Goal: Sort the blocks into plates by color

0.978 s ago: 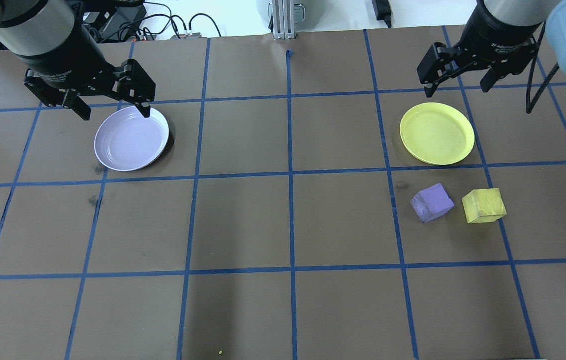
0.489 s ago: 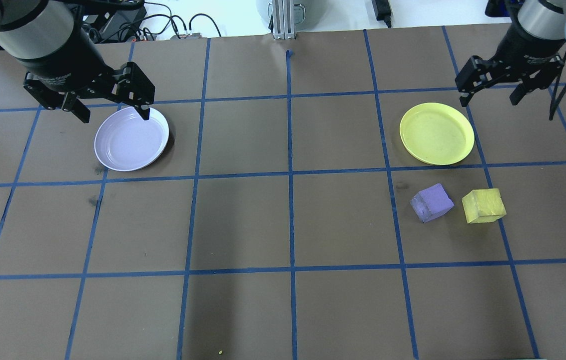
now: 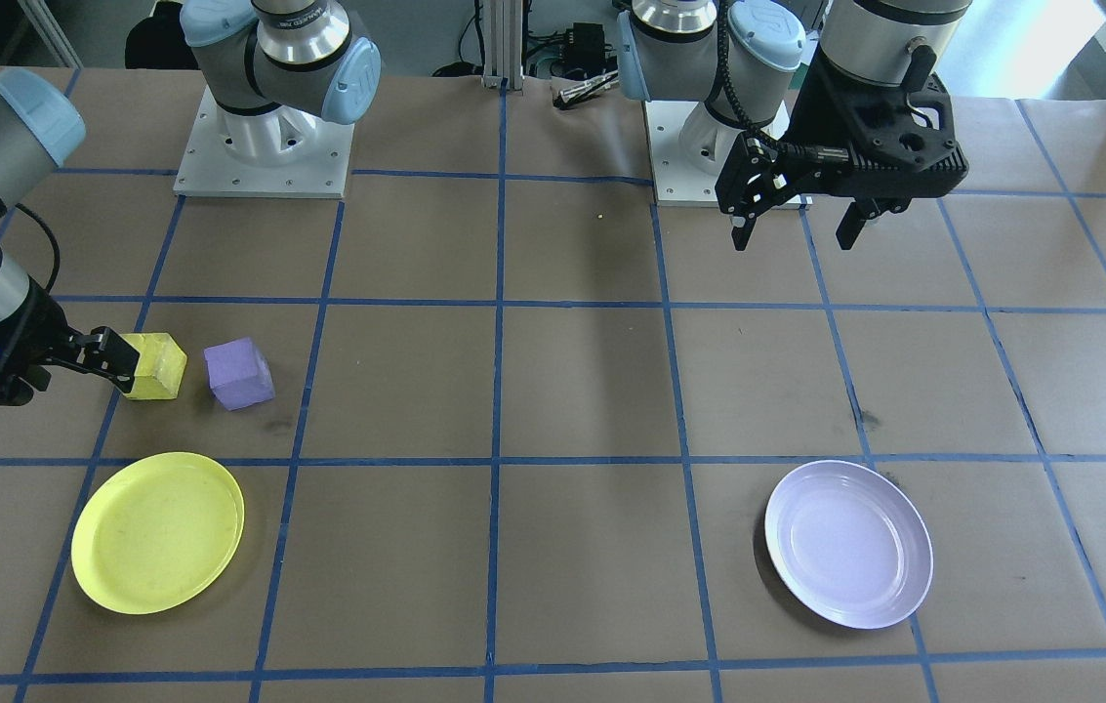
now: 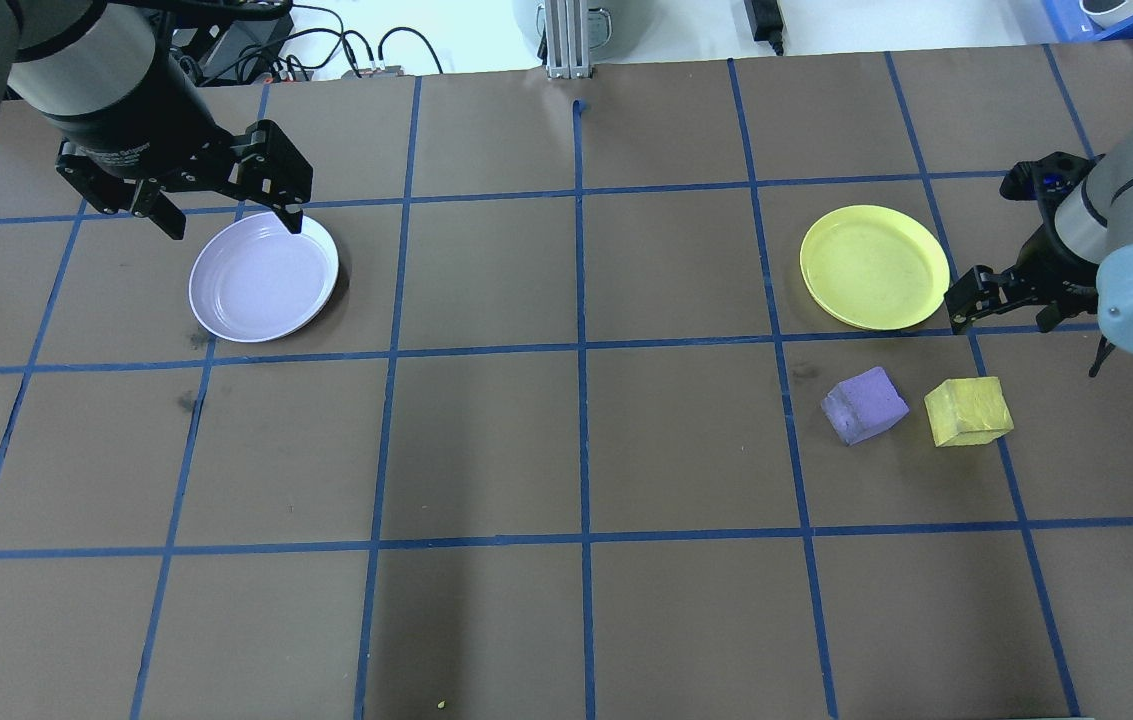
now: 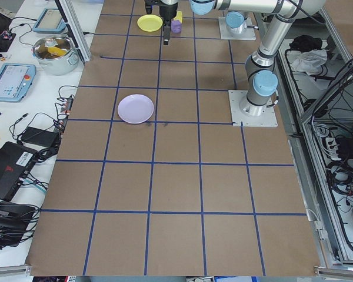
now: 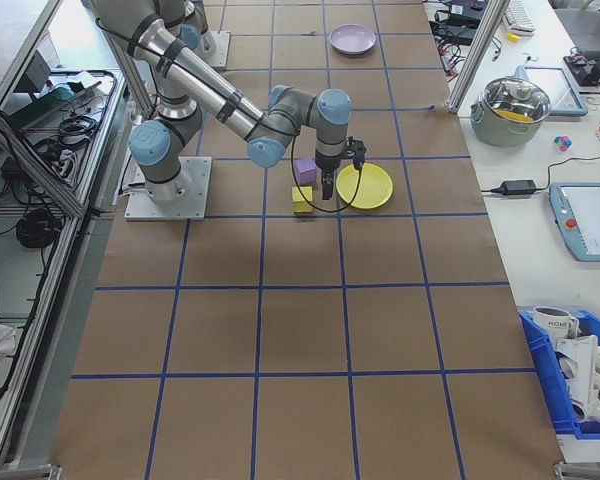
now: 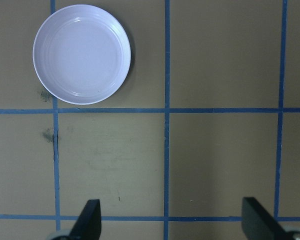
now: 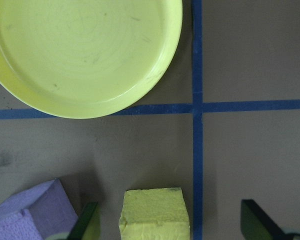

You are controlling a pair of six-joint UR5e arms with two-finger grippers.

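Right end effector point(image 8: 169, 222), jaws apart, needed centring over yellow block point(image 8: 155, 214), clear of purple block point(image 8: 30, 212); left end effector point(image 7: 170, 220) also apart.

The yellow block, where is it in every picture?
Front-facing: yellow block, left, touching purple block's neighbour side.
Overhead: lower right.
Exterior left: top, tiny.
Exterior right: centre.
Left wrist: not in it.
Right wrist: bottom centre.
Landmark: the yellow plate nearby.

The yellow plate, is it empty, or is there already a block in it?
Empty. The yellow plate shows only bare surface; the yellow block and purple block sit on the table beside it.
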